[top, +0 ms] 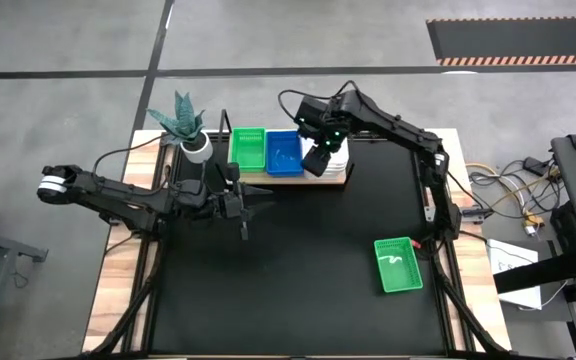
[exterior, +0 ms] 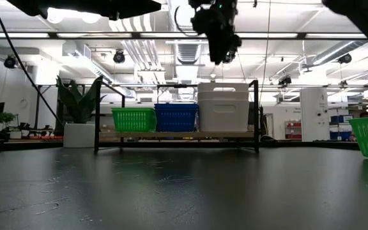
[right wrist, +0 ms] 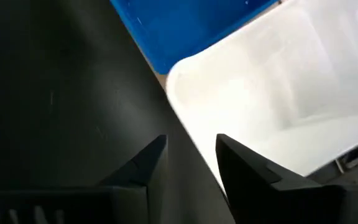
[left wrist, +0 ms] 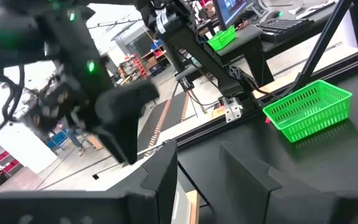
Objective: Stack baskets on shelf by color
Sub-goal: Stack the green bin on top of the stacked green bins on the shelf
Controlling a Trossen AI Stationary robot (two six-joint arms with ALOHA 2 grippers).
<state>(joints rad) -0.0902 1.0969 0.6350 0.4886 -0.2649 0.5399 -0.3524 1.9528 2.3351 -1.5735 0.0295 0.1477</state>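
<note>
- The shelf (top: pixel 268 175), a light-wood board on thin black posts, stands at the far edge of the black tabletop (top: pixel 298 270), just beside a white plant pot (top: pixel 197 147) holding a spiky green plant (top: pixel 178 117).
- On the shelf sit three stacks in a row: green baskets (top: pixel 247 149) at the pot end, blue baskets (top: pixel 283 151) in the middle, and white baskets (exterior: pixel 223 107) at the end away from the pot.
- In the low view the white stack rises higher than the green stack (exterior: pixel 133 119) and the blue one (exterior: pixel 176 117), reaching the top rail of the shelf (exterior: pixel 177 135).
- The right gripper (top: pixel 318 160) hangs over the white stack; in the low view it (exterior: pixel 217 54) sits clear above the stack, not touching it.
- Its jaws hold nothing and stand narrowly apart, the dark fingers (right wrist: pixel 143 167) pointing down past the rim of the top white basket (right wrist: pixel 272 93), with the blue stack (right wrist: pixel 179 25) alongside.
- One more green basket (top: pixel 399 264) lies alone on the tabletop, well apart from the shelf, toward the near right corner; the left wrist view shows it (left wrist: pixel 308 109) upright and empty.
- The left gripper (top: pixel 251 194) waits above the tabletop just in front of the shelf, near the green stack, its jaws narrowly open and empty, fingers (left wrist: pixel 160 180) pointing across toward the lone green basket.
</note>
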